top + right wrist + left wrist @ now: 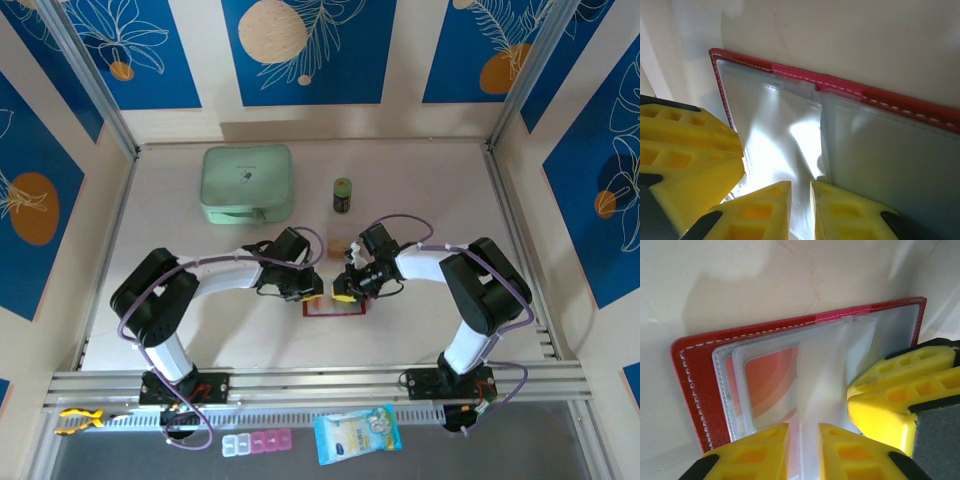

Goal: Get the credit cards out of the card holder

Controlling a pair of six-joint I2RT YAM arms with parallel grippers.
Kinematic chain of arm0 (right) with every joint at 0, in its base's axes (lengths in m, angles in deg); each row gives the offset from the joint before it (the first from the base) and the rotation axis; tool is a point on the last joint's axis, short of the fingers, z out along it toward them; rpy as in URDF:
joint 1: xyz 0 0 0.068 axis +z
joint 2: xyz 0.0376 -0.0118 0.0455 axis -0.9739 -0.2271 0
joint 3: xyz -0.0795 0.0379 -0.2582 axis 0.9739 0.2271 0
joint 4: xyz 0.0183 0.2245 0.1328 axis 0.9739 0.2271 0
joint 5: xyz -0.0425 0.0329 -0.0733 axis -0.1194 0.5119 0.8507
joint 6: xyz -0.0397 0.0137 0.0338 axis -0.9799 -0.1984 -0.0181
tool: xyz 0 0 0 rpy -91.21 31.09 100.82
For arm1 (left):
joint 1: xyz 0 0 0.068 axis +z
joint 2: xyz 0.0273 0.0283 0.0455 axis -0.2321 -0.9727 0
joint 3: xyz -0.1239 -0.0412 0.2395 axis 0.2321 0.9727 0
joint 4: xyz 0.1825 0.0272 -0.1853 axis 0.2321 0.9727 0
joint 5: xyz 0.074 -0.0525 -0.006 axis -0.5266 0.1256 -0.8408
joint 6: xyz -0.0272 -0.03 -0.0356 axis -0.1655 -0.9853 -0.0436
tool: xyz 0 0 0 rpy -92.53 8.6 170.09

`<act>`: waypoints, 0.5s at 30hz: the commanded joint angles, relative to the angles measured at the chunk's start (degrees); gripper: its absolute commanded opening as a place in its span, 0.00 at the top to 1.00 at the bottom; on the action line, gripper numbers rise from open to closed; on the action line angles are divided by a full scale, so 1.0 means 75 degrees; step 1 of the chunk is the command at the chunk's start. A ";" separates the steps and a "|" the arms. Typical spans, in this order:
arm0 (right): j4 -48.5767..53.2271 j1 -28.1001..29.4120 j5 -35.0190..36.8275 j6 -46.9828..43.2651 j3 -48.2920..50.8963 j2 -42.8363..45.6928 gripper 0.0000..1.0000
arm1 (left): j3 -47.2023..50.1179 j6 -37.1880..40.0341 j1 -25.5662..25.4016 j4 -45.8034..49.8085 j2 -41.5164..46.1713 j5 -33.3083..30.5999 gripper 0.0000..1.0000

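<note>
1. Far left, the large mint-green zip case point(247, 185) sits well back on the pale bench point(420, 180), apart from the work
2. The left pincer point(312, 294) is down on the left half of the dark-red leather-look booklet card holder point(335, 307), which lies open flat mid-bench between the two arms. Its own camera has a clear plastic sleeve point(825, 370) rising between the fingers. The right wrist view catches those tips drawn together, so I judge it pinched shut on that sleeve, likely to anchor the holder
3. The left wrist view gives the prize: a yellow-orange plastic credit card point(772, 385) tucked inside a sleeve, not yet out. In the right wrist view the sleeves read pale and glary, and I cannot tell what they hold
4. Behind the holder, a small dark-green jar point(342, 195) stands upright, clear of both arms
5. The right pincer point(344, 294) meets the holder from the other side. The left wrist view shows its tips closed at a sleeve edge, probably tugging against its partner to gape a pocket
</note>
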 commanded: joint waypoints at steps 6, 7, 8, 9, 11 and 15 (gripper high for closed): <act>0.0143 -0.0014 -0.0085 -0.0010 0.0147 0.0183 0.81 | 0.0110 -0.0171 -0.0049 -0.0318 -0.0144 0.0286 0.83; 0.0149 -0.0017 -0.0085 -0.0015 0.0138 0.0193 0.81 | 0.0114 -0.0174 -0.0054 -0.0338 -0.0145 0.0310 0.83; 0.0158 -0.0018 -0.0104 -0.0014 0.0134 0.0194 0.81 | 0.0109 -0.0181 -0.0050 -0.0364 -0.0137 0.0321 0.83; 0.0155 -0.0007 -0.0097 -0.0015 0.0135 0.0197 0.81 | 0.0108 -0.0198 -0.0050 -0.0382 -0.0128 0.0326 0.84; 0.0169 -0.0004 -0.0100 -0.0027 0.0123 0.0215 0.81 | 0.0086 -0.0211 -0.0059 -0.0377 -0.0101 0.0319 0.84; 0.0248 -0.0007 -0.0046 -0.0005 0.0105 0.0434 0.79 | -0.0015 -0.0187 -0.0057 -0.0267 -0.0010 0.0327 0.84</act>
